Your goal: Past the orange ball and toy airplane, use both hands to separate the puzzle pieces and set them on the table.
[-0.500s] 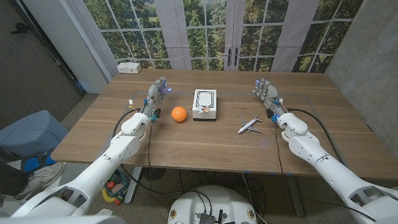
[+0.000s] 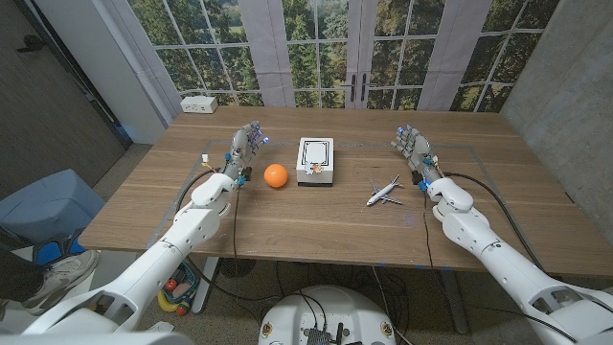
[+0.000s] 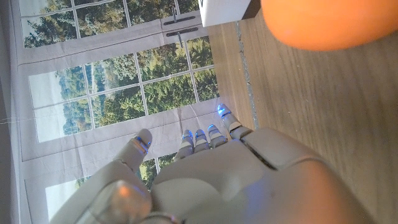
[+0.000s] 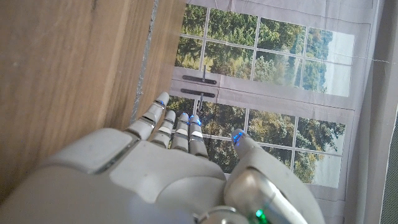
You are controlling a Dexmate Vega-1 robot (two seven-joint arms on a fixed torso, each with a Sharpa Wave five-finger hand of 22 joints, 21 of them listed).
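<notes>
The white puzzle block (image 2: 315, 160) sits at the desk (image 2: 287, 220) centre, orange ball (image 2: 276, 175) to its left, toy airplane (image 2: 384, 191) lower right. Left hand (image 2: 244, 147) and right hand (image 2: 412, 146) hover at either side, fingers (image 4: 163, 127) released, grasping nothing. A white power strip (image 2: 199, 104) lies upper left.

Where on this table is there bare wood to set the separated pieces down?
Bare wood runs along the table's near edge, in front of the orange ball, puzzle and toy airplane. The far strip toward the windows is free too. The middle row is crowded, flanked by the left hand and right hand.
</notes>
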